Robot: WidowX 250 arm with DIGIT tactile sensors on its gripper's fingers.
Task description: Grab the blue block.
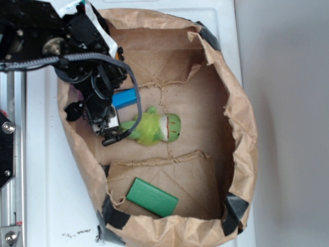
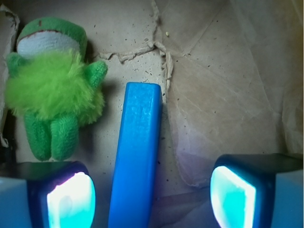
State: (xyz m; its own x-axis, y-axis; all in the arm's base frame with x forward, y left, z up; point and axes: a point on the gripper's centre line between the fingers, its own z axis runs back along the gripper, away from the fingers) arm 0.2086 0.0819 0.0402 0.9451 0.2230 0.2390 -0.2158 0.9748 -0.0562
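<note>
gripper (image 2: 152,194) spread wide, nothing held, pads at bottom of wrist view | blue block (image 2: 135,156) between them, lengthwise, nearer the left pad, not touching | centre on it, lower, close across its narrow sides | green plush toy (image 2: 54,102) upper left, just beside: avoid | paper bag (image 1: 241,128) around all

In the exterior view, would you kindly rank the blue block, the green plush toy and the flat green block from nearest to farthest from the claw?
1. Blue block: right at the claw, partly hidden under the arm.
2. Green plush toy: just beside the claw, toward the bag's middle.
3. Flat green block: farthest, at the bag's bottom edge.
</note>
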